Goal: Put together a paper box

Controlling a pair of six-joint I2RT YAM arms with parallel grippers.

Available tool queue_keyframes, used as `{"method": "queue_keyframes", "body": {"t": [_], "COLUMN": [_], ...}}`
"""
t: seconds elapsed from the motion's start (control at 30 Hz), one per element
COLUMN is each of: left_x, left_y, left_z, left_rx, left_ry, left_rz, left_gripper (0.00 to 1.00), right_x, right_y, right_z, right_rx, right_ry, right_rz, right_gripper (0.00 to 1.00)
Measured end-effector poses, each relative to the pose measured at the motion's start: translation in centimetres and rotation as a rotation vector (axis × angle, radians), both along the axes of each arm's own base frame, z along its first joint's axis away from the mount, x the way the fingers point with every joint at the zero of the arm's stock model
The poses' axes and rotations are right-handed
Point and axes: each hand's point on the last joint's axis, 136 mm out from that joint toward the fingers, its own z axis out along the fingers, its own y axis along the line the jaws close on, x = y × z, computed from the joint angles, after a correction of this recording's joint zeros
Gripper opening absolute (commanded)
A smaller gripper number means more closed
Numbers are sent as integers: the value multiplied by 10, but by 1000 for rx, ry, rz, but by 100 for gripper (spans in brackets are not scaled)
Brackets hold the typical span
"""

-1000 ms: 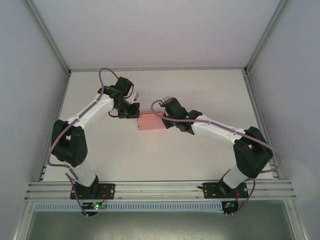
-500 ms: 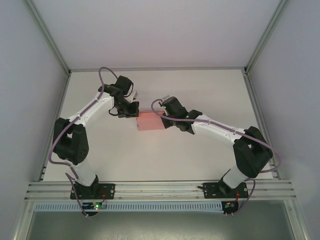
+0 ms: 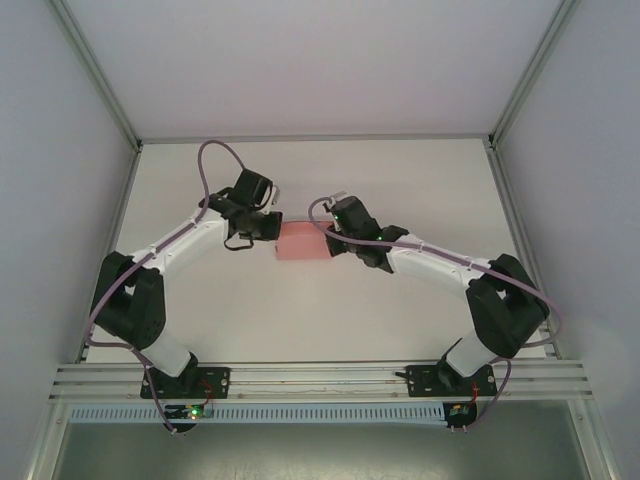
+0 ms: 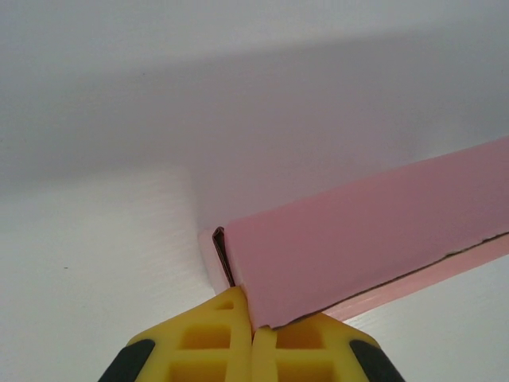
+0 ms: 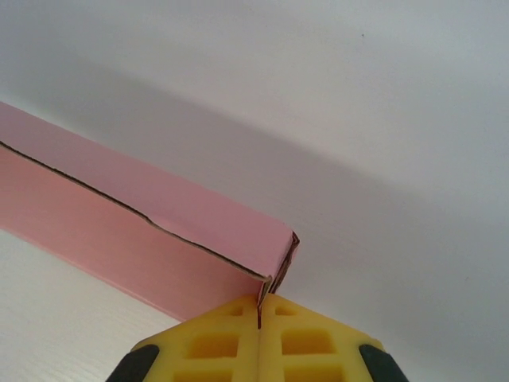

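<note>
On the left of the overhead view, the left arm (image 3: 170,245) is seen stretched from its base at the near rail (image 3: 320,378) out over the white worktop (image 3: 400,180), its wrist turned toward the middle. The left jaws are set against the left end of the paper box (image 3: 303,242). In the left wrist view, the yellow fingers (image 4: 227,318) are shown pressed together, and a thin edge of pink card at the box's near corner is pinched between them. From that corner the paper box (image 4: 366,231) is seen running away to the right as a long pink panel, with a narrow strip of card showing below its lower edge.

The paper box is found near the middle of the worktop, between the two wrists, as a small pink rectangle with its long side running left to right. Whether it rests on the surface or is lifted slightly cannot be told.

The right jaws are placed at the right end of the box. In the right wrist view, the yellow fingers (image 5: 227,322) are likewise closed tight, with the card edge of the end corner nipped in the seam between them. The paper box (image 5: 119,231) is seen extending to the left from that corner. Farther right, the right arm (image 3: 440,262) is bent back to its base at the near rail.
</note>
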Motion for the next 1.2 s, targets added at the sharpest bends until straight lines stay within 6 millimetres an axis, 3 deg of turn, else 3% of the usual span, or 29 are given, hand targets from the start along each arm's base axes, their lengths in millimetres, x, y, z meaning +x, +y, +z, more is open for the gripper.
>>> {"method": "queue_keyframes", "body": {"t": [0.1, 0.2, 0.27, 0.47, 0.53, 0.73, 0.9, 1.2], "left_x": [-1, 1, 3, 6, 7, 6, 7, 7], "left_y": [-7, -15, -20, -25, -25, -27, -27, -29], "left_z": [-1, 0, 2, 2, 3, 3, 3, 3], "left_rx": [22, 18, 11, 1, 0, -1, -2, -8], "left_ry": [-33, -68, -90, -107, -110, -113, -114, -113], "left_rz": [-13, -29, -36, -43, -43, -47, -47, -53], "left_gripper": [0, 0, 0, 0, 0, 0, 0, 0], "right_x": [-5, -7, -7, 4, 7, 18, 32, 26], "right_y": [-7, -14, -15, -22, -24, -30, -24, -23], "right_z": [0, 3, 9, 33, 36, 39, 29, 4], "right_rx": [35, 84, 127, 265, 293, 359, 384, 425], "right_ry": [9, 25, 31, 27, 32, 54, 98, 172], "right_rz": [-18, -47, -53, -98, -117, -199, -249, -295], "right_gripper": [12, 30, 49, 70, 81, 81, 77, 72]}}
